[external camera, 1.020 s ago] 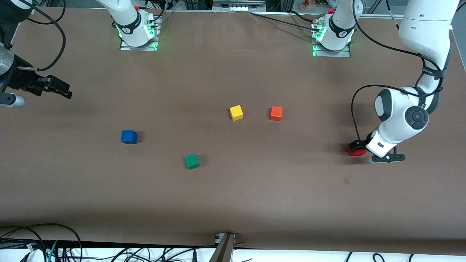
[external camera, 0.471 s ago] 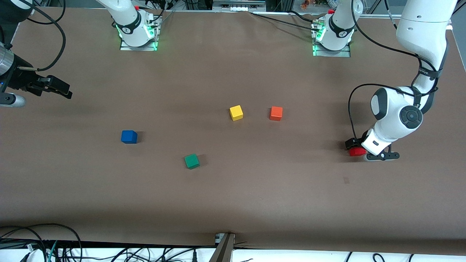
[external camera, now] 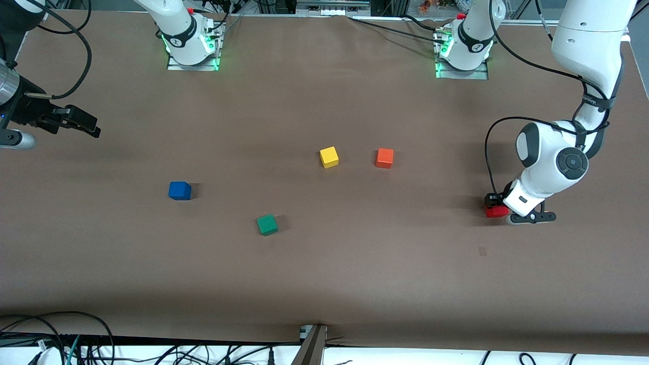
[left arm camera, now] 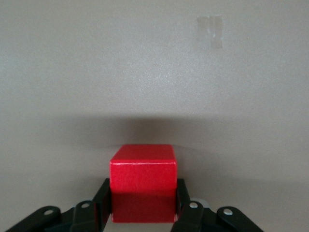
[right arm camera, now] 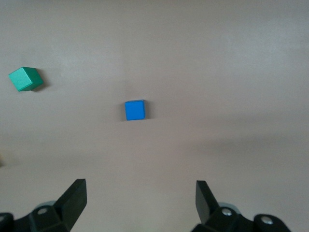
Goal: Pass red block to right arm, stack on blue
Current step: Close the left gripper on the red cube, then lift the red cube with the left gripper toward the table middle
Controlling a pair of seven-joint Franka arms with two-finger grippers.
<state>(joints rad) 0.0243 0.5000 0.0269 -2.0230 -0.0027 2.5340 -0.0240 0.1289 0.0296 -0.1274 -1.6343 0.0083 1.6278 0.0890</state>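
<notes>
Left pincer (left arm camera: 142,212) is clamped on the red block (left arm camera: 143,181) on the worktop (external camera: 324,274) near the left arm's end. Right pincer (right arm camera: 140,200) waits spread apart above the blue cube (right arm camera: 134,110).

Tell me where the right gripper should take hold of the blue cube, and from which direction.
Come straight down from above. The blue cube sits flat on the table with bare space all round, so the right gripper, now open, could likely close on any pair of opposite side faces, fingers squared to its edges. The green cube stands well apart.
</notes>
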